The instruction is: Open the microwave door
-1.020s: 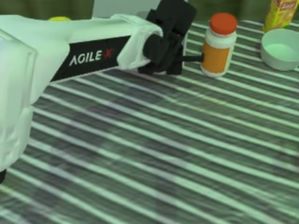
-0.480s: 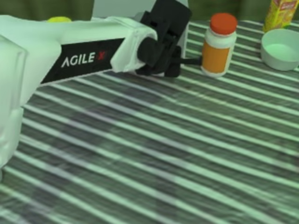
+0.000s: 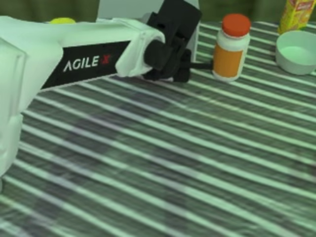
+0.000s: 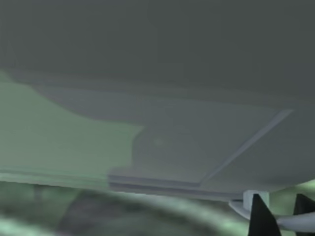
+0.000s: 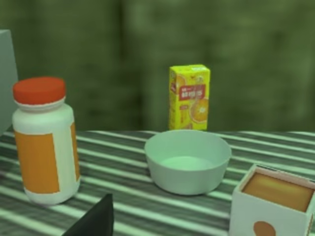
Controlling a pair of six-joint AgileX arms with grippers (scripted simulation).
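Left claw (image 3: 185,61) slightly nearer microwave (image 3: 123,9)

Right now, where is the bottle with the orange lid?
In the top view, the bottle stands upright at the table's far edge, right of centre, between the left gripper and the white bowl.

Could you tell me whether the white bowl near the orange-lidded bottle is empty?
Empty: the right wrist view looks into the white bowl and shows only its bare inside.
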